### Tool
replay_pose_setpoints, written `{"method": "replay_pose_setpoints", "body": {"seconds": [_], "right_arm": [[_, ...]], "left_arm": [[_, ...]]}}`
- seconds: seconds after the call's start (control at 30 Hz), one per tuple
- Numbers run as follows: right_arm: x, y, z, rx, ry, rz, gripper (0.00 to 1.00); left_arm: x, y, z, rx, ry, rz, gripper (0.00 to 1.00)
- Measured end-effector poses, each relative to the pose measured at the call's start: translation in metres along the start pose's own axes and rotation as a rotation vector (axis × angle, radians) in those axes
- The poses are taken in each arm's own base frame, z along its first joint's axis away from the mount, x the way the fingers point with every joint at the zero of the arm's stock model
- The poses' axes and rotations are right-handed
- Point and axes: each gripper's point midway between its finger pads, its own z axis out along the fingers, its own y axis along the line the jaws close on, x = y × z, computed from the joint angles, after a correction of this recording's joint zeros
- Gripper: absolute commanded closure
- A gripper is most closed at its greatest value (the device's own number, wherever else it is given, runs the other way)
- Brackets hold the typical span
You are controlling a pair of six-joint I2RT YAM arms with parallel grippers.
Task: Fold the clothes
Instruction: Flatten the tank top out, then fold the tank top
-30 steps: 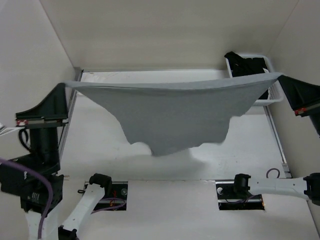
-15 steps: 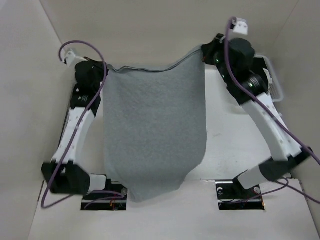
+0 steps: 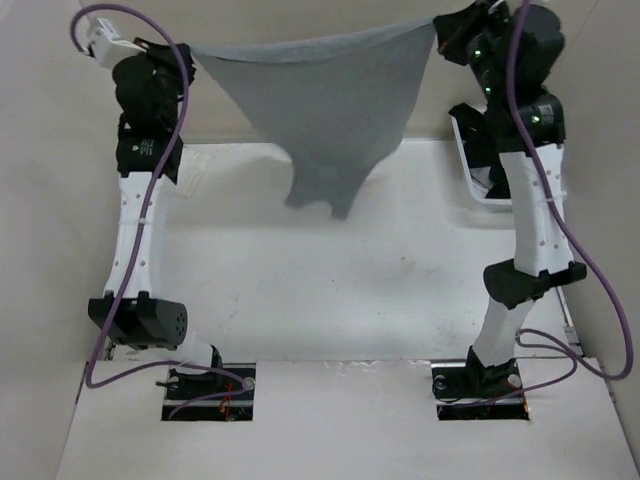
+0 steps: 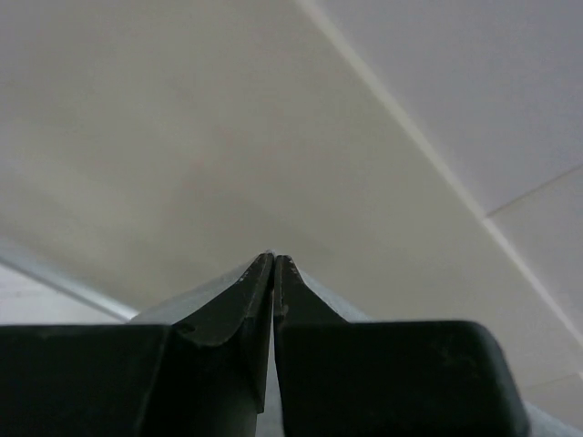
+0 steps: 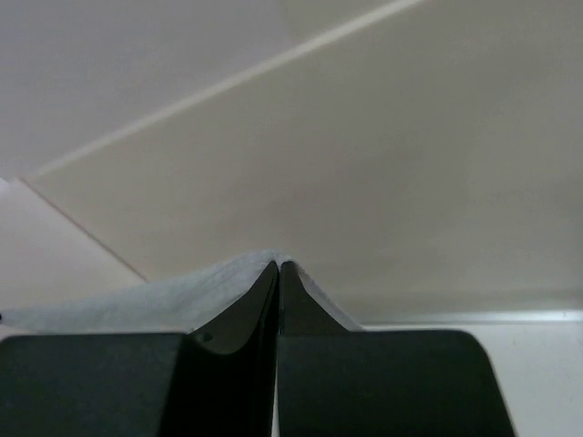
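**Tank top (image 3: 325, 95) suspended, upper centre of frame.**
Left gripper (image 3: 188, 50) and right gripper (image 3: 440, 25) each clamp one top corner; long axis runs left-right, free point hanging down. White bin (image 3: 466, 180), right side, contains black garments (image 3: 480, 148).

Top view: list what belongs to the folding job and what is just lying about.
Job: tank top, pinched by left gripper and right gripper.
Lying about: bin, black garments in it.

I can pass freely over the mid worktop (image 3: 330, 290). The tank top (image 3: 325, 100) curtains 12 o'clock; basket (image 3: 488, 204) blocks 2 o'clock; walls (image 3: 50, 250) close off 9 and 3.
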Motion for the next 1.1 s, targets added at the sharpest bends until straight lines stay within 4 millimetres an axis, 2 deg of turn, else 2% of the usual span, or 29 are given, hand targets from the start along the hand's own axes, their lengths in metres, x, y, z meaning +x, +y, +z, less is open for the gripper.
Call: {"method": "replay_pose_setpoints", "body": {"seconds": [0.07,0.13,0.2,0.27,0.33,0.4,0.43,0.47,0.53,0.57,0.63,0.7,0.77,0.8,0.97,1.03,1.1], "right_arm": [[-0.036,0.013,-0.023,-0.037,-0.075,0.017,1.0],[-0.062,0.025,-0.046,-0.072,-0.126,0.028,1.0],[-0.076,0.031,-0.065,-0.091,-0.15,0.032,1.0],[-0.074,0.029,-0.082,-0.086,-0.143,0.033,1.0],[-0.049,0.013,-0.098,-0.049,-0.092,0.029,1.0],[-0.009,-0.006,-0.111,-0.007,-0.023,0.025,1.0],[0.026,-0.021,-0.119,0.02,0.031,0.024,1.0],[0.049,-0.03,-0.127,0.04,0.075,0.019,1.0],[0.117,-0.049,-0.151,0.072,0.189,0.011,1.0],[0.16,-0.06,-0.17,0.085,0.265,0.0,1.0],[0.219,-0.071,-0.207,0.091,0.376,-0.017,1.0],[0.257,-0.078,-0.244,0.081,0.455,-0.03,1.0],[0.273,-0.077,-0.275,0.052,0.495,-0.025,1.0],[0.274,-0.073,-0.289,0.029,0.498,-0.01,1.0],[0.265,-0.051,-0.35,-0.103,0.532,0.12,1.0],[0.277,-0.05,-0.373,-0.13,0.603,0.162,1.0],[0.299,-0.054,-0.392,-0.127,0.69,0.166,1.0]], "left_arm": [[-0.031,-0.026,-0.016,0.06,-0.06,0.0,0.99],[-0.058,-0.047,-0.035,0.112,-0.116,0.005,0.99],[-0.077,-0.062,-0.052,0.15,-0.156,0.011,0.99],[-0.088,-0.07,-0.068,0.179,-0.186,0.013,0.99],[-0.083,-0.061,-0.079,0.175,-0.188,0.016,0.99],[-0.064,-0.043,-0.089,0.152,-0.164,0.017,0.99],[-0.049,-0.029,-0.094,0.134,-0.142,0.019,0.98],[-0.026,-0.008,-0.1,0.098,-0.103,0.025,0.98],[0.024,0.038,-0.118,0.031,-0.017,0.036,0.98],[0.054,0.066,-0.13,-0.017,0.042,0.046,0.98],[0.105,0.116,-0.162,-0.093,0.148,0.062,0.98],[0.139,0.161,-0.202,-0.165,0.23,0.079,0.98],[0.152,0.187,-0.237,-0.204,0.269,0.088,0.98],[0.151,0.191,-0.252,-0.201,0.266,0.086,0.98],[0.126,0.179,-0.3,-0.119,0.202,0.043,0.99],[0.13,0.184,-0.314,-0.131,0.226,0.034,0.99],[0.14,0.191,-0.324,-0.154,0.275,0.027,0.99]]}}
